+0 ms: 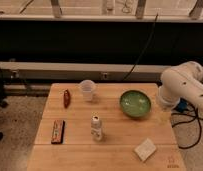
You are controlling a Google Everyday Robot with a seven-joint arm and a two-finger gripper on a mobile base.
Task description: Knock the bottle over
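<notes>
The bottle [96, 127] is small, slim and clear, with a white cap and a pale label. It stands upright on the wooden table [115, 160], near the middle and a little towards the front. A white arm segment [182, 87] hangs over the table's right edge, beside the green bowl. The gripper itself is in view at the arm's end, but I see nothing of it near the bottle.
A wider clear plastic cup [87, 90] stands at the back, behind the bottle. A green bowl [135, 103] sits to the right. A reddish-brown item [66, 98] and a dark bar package [57, 131] lie on the left. A white pad [145, 149] lies front right.
</notes>
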